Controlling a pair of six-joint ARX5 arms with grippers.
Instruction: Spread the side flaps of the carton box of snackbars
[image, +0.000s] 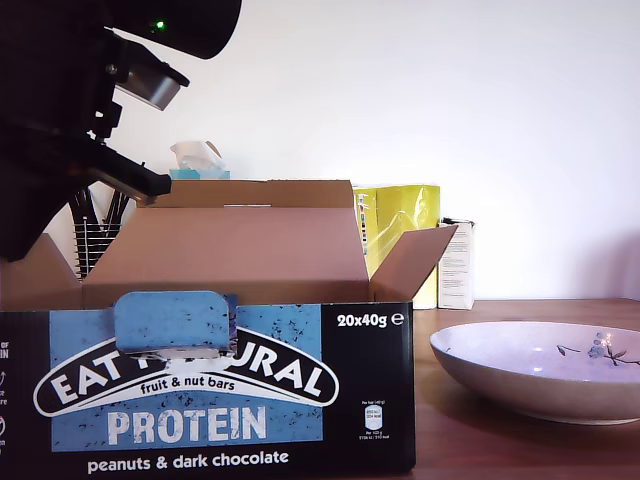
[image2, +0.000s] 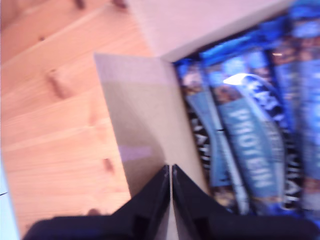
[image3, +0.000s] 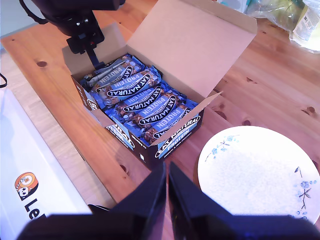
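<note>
The black and blue carton box (image: 370, 400) stands open at the front of the exterior view, its wide lid panel (image: 230, 250) raised behind. One side flap (image: 412, 262) juts up and outward on the exterior view's right, and it also shows from above (image3: 209, 100). The other side flap (image: 35, 275) stands at the exterior view's left, under my first arm (image: 60, 150). My first gripper (image2: 170, 172) is shut, its tips on or just over that brown flap (image2: 140, 120), beside the blue snack bars (image2: 250, 135). My second gripper (image3: 167, 172) hangs shut, high above the box (image3: 170, 140).
A white flowered plate (image: 540, 365) sits to the exterior view's right of the box, also seen from above (image3: 255, 175). A yellow packet (image: 400, 225), a slim white carton (image: 457, 262) and a tissue box (image: 200, 160) stand behind. A white printed box (image3: 30, 175) lies alongside.
</note>
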